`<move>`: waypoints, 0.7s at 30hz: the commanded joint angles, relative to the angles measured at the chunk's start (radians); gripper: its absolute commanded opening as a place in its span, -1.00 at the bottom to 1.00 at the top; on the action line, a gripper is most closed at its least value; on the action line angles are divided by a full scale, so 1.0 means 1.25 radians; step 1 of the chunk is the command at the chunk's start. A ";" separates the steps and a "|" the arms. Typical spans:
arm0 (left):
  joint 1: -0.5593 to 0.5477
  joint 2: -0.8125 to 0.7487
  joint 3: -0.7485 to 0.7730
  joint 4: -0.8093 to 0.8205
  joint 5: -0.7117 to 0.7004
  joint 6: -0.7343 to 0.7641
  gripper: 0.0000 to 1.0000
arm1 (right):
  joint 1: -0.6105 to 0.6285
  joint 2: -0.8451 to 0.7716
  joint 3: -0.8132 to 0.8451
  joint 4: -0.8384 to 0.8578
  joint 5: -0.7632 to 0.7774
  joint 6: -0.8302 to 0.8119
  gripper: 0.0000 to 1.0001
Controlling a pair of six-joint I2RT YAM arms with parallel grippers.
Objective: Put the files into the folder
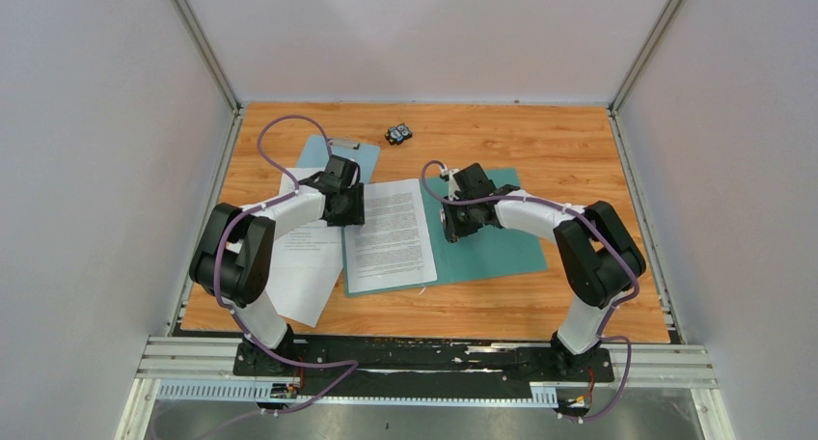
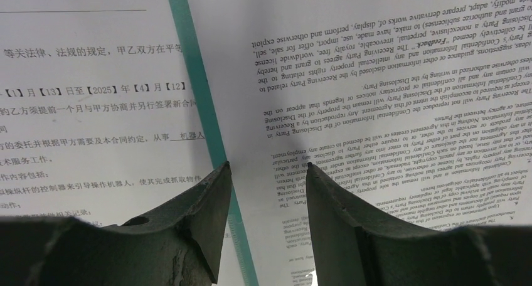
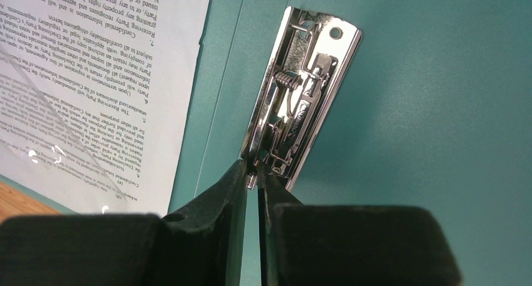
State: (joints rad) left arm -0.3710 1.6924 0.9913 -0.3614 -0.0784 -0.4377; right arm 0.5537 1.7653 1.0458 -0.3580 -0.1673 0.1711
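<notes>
Right gripper (image 3: 254, 173) pinches the metal clip (image 3: 301, 98) of the folder (image 1: 487, 252) lying open on the table (image 1: 540, 151), one of the files (image 1: 389, 233) on its left cover, clipboard (image 1: 313, 155) behind; left gripper (image 2: 268, 167), fingers apart, points down at that sheet's left edge, both elbows bent.

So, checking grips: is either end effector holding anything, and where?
Right end effector pinches the teal card folder's shiny metal clip by its near end; left end effector holds nothing.
</notes>
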 commanded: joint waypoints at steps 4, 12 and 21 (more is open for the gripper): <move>0.001 0.008 0.024 -0.004 -0.017 0.017 0.11 | 0.001 -0.036 -0.008 -0.118 0.133 -0.017 -0.78; 0.001 0.012 0.024 0.001 0.001 0.012 0.11 | 0.004 -0.060 0.030 -0.110 0.087 -0.023 -0.76; -0.004 -0.039 0.025 0.034 0.092 -0.008 0.10 | 0.004 -0.035 -0.027 -0.062 0.064 -0.014 -0.76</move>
State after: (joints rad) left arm -0.3706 1.6978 0.9943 -0.3611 -0.0494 -0.4366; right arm 0.5568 1.7149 1.0439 -0.4644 -0.0692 0.1555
